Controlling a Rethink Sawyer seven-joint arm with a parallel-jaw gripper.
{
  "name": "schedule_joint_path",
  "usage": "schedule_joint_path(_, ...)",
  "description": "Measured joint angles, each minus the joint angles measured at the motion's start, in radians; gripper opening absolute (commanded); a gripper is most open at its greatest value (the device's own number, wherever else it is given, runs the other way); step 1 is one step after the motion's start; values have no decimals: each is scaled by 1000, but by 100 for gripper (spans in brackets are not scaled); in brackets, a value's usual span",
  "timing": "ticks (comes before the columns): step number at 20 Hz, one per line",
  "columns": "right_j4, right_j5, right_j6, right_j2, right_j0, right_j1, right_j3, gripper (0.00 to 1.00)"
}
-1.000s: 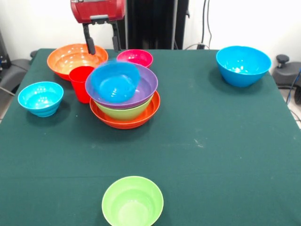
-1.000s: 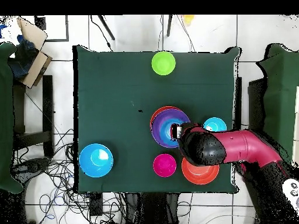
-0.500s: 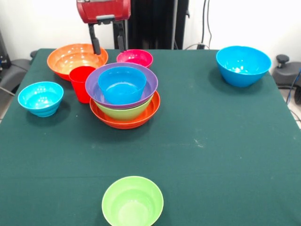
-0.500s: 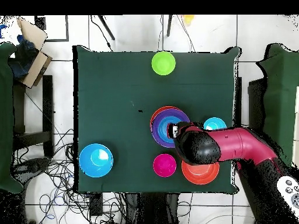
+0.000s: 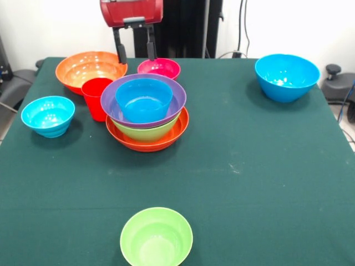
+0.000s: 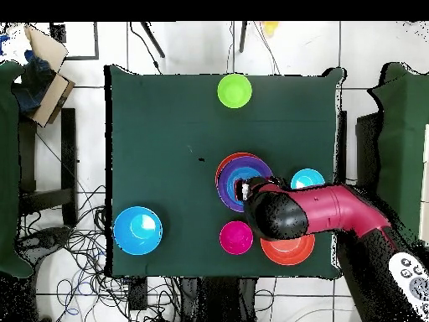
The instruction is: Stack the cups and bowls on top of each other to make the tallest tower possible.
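The tower stands left of centre: a wide orange bowl [image 5: 173,134] as base, a green bowl [image 5: 146,133] in it, a wide purple bowl [image 5: 177,100] on that, and a blue bowl [image 5: 143,98] nested upright on top. In the overhead view the tower [image 6: 230,178] is half hidden by the arm. The red cup [image 5: 95,97] stands against the tower's left side. My gripper [image 5: 135,51] hangs open and empty straight above the tower.
A small blue bowl [image 5: 47,115] sits at the left edge, a larger blue bowl [image 5: 287,76] at the far right, a green bowl [image 5: 156,237] at the near edge. The overhead view shows the green bowl [image 6: 235,90], the large blue bowl [image 6: 138,230] and the magenta bowl [image 6: 235,237].
The blue bowl, tilted and blurred over the purple bowl a second ago, now rests level inside it. My open gripper has moved right in the front view, still above the tower.
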Motion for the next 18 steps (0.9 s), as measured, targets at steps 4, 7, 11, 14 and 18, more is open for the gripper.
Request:
schedule_joint_path(4,-39,-77,0,-35,34,-23,34,100)
schedule_joint_path(7,-76,-144,0,-82,92,-35,56,100)
schedule_joint_path(11,-104,-211,2,-147,179,-43,75,100)
schedule_joint_path(14,-113,-250,9,-204,255,-49,87,100)
schedule_joint_path(18,-114,-296,31,-295,373,-57,92,100)
